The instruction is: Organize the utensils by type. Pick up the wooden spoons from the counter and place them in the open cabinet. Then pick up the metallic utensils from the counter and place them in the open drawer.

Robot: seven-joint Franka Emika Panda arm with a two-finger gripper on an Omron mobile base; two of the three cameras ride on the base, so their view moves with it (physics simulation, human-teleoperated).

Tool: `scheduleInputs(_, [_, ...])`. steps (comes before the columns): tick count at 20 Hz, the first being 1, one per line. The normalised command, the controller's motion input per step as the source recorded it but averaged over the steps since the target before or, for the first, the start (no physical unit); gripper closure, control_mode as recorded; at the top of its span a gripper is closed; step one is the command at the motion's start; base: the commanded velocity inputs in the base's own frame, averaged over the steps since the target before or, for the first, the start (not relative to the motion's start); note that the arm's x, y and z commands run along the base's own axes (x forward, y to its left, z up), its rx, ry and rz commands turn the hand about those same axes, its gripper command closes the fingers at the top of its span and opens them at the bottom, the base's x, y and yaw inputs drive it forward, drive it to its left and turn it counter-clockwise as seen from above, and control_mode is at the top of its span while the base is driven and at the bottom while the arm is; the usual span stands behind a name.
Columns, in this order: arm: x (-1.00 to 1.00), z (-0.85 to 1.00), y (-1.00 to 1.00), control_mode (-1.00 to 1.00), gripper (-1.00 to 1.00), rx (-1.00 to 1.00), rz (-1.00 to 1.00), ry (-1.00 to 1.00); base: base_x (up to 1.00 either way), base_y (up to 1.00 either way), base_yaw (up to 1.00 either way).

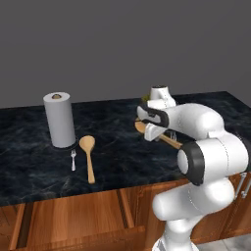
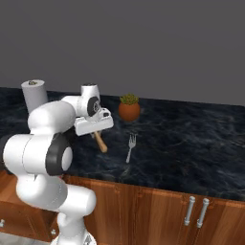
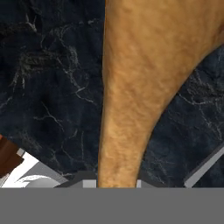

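Counter (image 1: 29,162) runs the full width, black marble over brown cabinetry, so read it left to right. Far left stands a grey paper-towel roll (image 1: 60,119), no print on it. Just beside its base lies a small silver fork (image 1: 73,160), and right next to that the first wooden spoon (image 1: 88,157), bowl away from you, handle pointing at the front edge. Below the counter edge you see the open drawer (image 1: 73,220), flat wooden bottom showing.

Move right to the gripper (image 1: 154,131). In the hand view the second wooden spoon (image 3: 131,96) fills the middle, its handle dropping straight down between the tips, so its long axis runs along the camera's line, with the wide bowl end at the top. You can judge the jaws drawn in narrow around that handle: pinching the spoon. From the right base view the handle end pokes out below the hand, slanting toward the front edge.

Further right lies the second fork (image 2: 130,147), tines away from you, well clear of the hand. Behind it sits a small potted plant (image 2: 129,108).

No brands, labels or readable writing anywhere.
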Motion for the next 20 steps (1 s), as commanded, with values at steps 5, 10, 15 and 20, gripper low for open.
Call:
scheduleInputs(5, [-0.35,0.42,-0.01,-1.00,1.00,0.00,0.00,0.00,0.00,0.00,0.00])
scheduleInputs(10, [0.00,0.01,-0.01,-1.00,1.00,0.00,0.00,0.00,0.00,0.00,0.00])
scheduleInputs(15, [-0.04,0.00,0.00,1.00,1.00,0.00,0.01,0.00,-0.32,0.00,0.11])
scheduleInputs(20, [0.00,0.00,0.00,1.00,1.00,0.00,0.00,0.00,-0.65,0.00,0.49])
